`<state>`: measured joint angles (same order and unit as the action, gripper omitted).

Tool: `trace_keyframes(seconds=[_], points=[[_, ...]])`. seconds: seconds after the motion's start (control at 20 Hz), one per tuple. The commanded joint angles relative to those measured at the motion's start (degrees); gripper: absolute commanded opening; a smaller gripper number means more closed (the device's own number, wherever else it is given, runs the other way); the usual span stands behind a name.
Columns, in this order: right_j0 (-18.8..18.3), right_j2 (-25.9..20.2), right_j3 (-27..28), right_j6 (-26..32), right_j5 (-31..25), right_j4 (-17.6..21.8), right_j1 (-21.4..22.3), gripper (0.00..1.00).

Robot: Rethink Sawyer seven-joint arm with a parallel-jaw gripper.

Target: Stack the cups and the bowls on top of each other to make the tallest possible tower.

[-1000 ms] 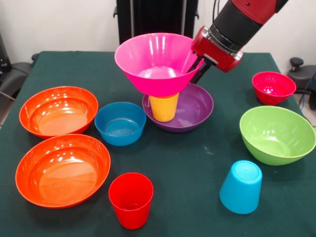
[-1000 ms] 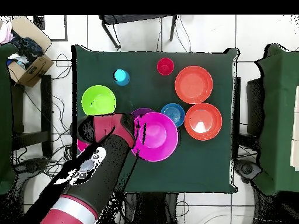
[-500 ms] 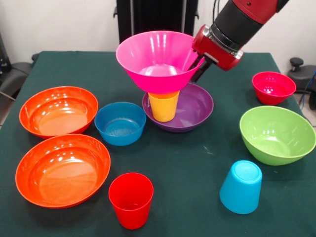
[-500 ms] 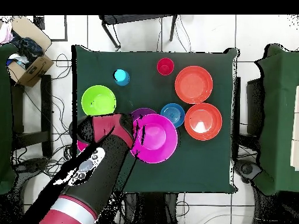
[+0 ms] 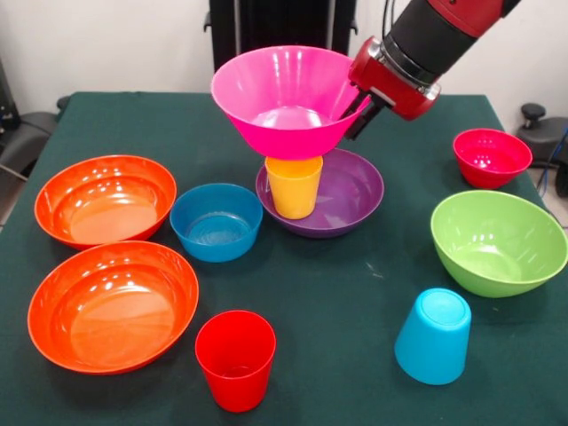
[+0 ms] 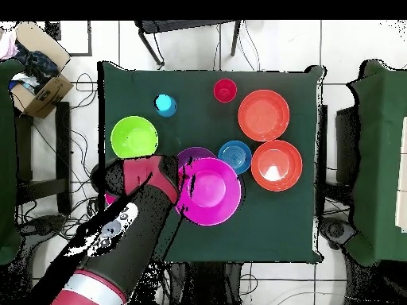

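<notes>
— Magenta bowl (image 5: 286, 98): where?
— Held above the yellow cup (image 5: 294, 185), which stands in the purple bowl (image 5: 355, 191).
— Tool (image 5: 353, 114)?
— Seemingly pinching the magenta bowl's rim; fingers mostly hidden.

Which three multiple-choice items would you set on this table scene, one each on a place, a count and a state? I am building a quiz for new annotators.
1. Where does the yellow cup stand?
A. In the purple bowl
B. In the blue bowl
C. On the bare table

2. How many orange bowls are there?
A. One
B. Two
C. Three

3. How does the light blue cup stand?
A. Upright, mouth up
B. On its side
C. Upside down

Answers:
1. A: the cup's base sits inside the purple bowl's rim.
2. B: two orange bowls lie side by side in the front view.
3. C: its closed base faces up and the wide mouth rests on the table.
</notes>
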<state>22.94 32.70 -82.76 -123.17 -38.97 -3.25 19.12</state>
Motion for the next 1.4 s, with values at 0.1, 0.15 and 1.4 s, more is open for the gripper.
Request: trace_keyframes(seconds=[0.1,0.15,1.4], points=[[1.25,-2.80,0.78,-2.83,-8.08,3.02,1.91,0.00],[1.23,-2.89,0.63,-2.89,-7.78,3.05,1.89,0.00],[-1.70,-4.73,1.64,-3.02,0.00,3.88,-2.36,0.00]])
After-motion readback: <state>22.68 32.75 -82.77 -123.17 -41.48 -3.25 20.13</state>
